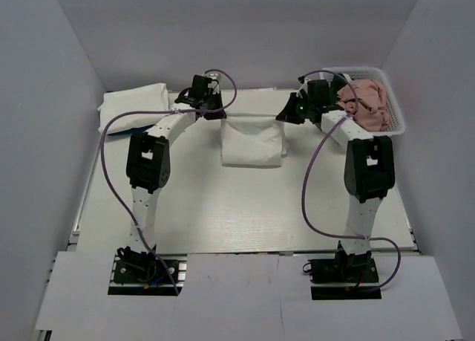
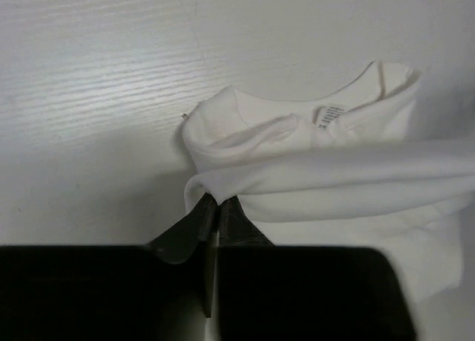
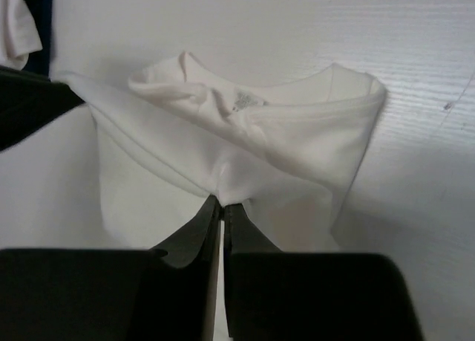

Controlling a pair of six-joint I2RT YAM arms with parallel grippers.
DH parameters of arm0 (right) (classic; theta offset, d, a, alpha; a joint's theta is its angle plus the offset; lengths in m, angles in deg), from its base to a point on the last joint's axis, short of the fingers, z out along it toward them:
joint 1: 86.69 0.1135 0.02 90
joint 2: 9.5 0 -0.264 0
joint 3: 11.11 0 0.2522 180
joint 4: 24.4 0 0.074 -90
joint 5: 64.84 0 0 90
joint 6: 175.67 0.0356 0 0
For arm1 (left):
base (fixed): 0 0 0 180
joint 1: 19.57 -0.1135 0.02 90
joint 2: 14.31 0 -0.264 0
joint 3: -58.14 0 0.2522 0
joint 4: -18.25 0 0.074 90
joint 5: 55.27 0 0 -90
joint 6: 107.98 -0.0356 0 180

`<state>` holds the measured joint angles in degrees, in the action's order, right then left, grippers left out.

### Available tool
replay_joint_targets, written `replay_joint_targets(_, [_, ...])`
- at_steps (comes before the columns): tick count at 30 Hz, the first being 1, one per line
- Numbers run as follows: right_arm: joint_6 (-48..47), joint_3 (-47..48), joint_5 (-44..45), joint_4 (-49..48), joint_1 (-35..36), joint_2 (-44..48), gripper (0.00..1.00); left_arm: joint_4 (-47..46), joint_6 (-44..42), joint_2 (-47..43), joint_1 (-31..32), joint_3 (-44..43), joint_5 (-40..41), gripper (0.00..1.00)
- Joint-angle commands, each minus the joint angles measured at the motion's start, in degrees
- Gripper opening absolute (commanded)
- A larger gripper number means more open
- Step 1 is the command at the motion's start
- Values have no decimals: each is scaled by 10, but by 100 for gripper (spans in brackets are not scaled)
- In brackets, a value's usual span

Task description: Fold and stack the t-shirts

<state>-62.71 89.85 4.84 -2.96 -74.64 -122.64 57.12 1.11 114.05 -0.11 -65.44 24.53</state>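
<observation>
A white t-shirt (image 1: 252, 142) lies folded mid-table, its far edge lifted and stretched between both grippers. My left gripper (image 1: 214, 112) pinches the left end of that edge; in the left wrist view its jaws (image 2: 217, 201) are shut on a fold of the white t-shirt (image 2: 326, 177), whose collar and label face up. My right gripper (image 1: 294, 115) holds the right end, and in the right wrist view it (image 3: 222, 202) is shut on the t-shirt (image 3: 297, 140) just below the collar. A dusty pink t-shirt (image 1: 367, 99) sits bunched in the basket.
A white mesh basket (image 1: 397, 122) stands at the back right beside the right arm. A pile of white shirts (image 1: 137, 103) lies at the back left with something blue (image 1: 119, 129) under it. White walls enclose the table on three sides.
</observation>
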Motion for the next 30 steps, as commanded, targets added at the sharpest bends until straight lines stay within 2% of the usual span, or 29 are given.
replay_joint_targets(1, [6,87,14,-6,-8,-62,11,6,-5,23,-18,-61,-24,62])
replay_joint_targets(2, [9,95,31,-11,-10,-72,22,6,-5,34,-18,-72,-34,90])
replay_joint_targets(3, [9,116,46,-26,-10,-89,49,6,-5,54,-18,-104,-34,100])
replay_joint_targets(4, [9,123,48,-36,-10,-102,89,21,-5,63,-24,-120,-44,100])
replay_joint_targets(7, [-5,143,17,-37,-3,-107,90,35,-12,60,-24,-134,-50,100])
replay_joint_targets(9, [-12,130,19,-36,1,-83,90,29,-17,38,-24,-91,-50,100])
replay_joint_targets(15, [-16,1,-6,-70,4,8,90,4,-30,-57,-12,24,-69,100])
replay_joint_targets(19, [-1,-101,-54,-129,14,72,90,-8,-20,-78,-7,76,-95,100])
replay_joint_targets(21, [8,-143,-88,-171,19,78,90,-8,-13,-78,-7,99,-95,100])
replay_joint_targets(24, [31,-158,-128,-194,19,62,90,-14,-7,-78,-7,111,-95,100])
replay_joint_targets(26, [63,-167,-185,-222,17,39,90,-14,-7,-78,-7,111,-95,100])
replay_joint_targets(28, [82,-205,-192,-265,15,34,90,-6,-7,-65,-7,105,-90,100])
replay_joint_targets(30, [82,-231,-166,-265,13,28,90,1,-13,-52,-7,91,-90,100])
